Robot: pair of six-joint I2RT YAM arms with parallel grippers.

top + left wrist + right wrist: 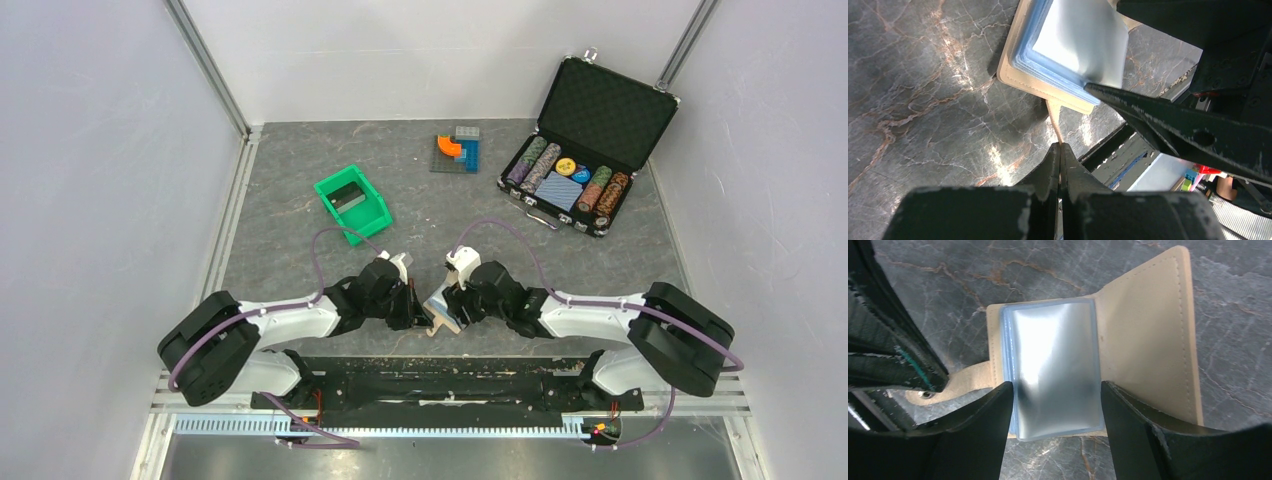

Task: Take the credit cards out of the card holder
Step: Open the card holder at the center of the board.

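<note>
While left gripper (1060, 150) is clamped on the strap tab (1053, 117), with the holder (1148, 335) open on the table (300, 200) between the arms, right gripper (1055, 390) sits spread, a finger each side of the blue pockets (1009, 350). Extraction looks barely started; next it must pinch a card edge alone, not the sleeve. Top sleeve (1053, 340) reads glossy grey, can't tell if a card's inside

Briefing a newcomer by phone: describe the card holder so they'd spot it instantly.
Look at the table's near edge. Between the left tool and right tool lies the card holder, its strap pinched by the left one. It is the only tan thing, with light blue pockets; the green bin and black chip case sit farther back.
</note>
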